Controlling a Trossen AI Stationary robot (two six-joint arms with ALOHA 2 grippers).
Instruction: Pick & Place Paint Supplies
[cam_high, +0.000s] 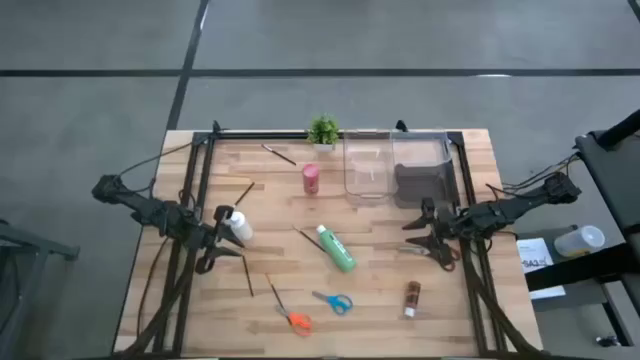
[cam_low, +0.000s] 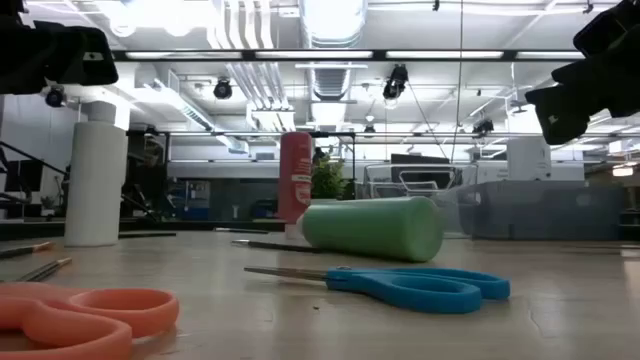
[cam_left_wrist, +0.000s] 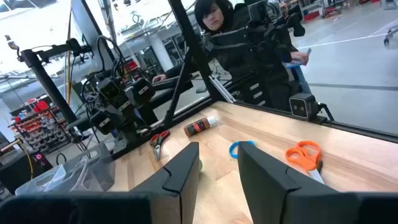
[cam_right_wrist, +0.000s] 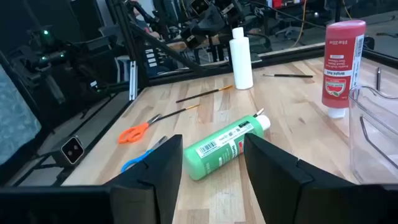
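Note:
A white bottle (cam_high: 239, 227) (cam_right_wrist: 240, 55) stands upright on its base at the table's left. My left gripper (cam_high: 225, 236) (cam_left_wrist: 217, 171) hangs open just above it. The green bottle (cam_high: 336, 248) (cam_right_wrist: 225, 148) lies on its side mid-table. My right gripper (cam_high: 417, 232) (cam_right_wrist: 211, 165) is open, held level and pointing at it from the table's right. The pink-red bottle (cam_high: 311, 178) (cam_right_wrist: 341, 65) stands farther back, and the brown bottle (cam_high: 411, 297) (cam_left_wrist: 199, 127) lies near the front right. Thin brushes (cam_high: 278, 153) (cam_high: 248, 275) lie scattered.
Two clear containers (cam_high: 366, 165) (cam_high: 421, 165) and a small potted plant (cam_high: 322, 130) stand at the far edge. Orange scissors (cam_high: 295, 320) and blue scissors (cam_high: 335, 302) lie near the front; red scissors (cam_high: 446, 253) lie below my right gripper. A person (cam_left_wrist: 214, 18) is beyond the table.

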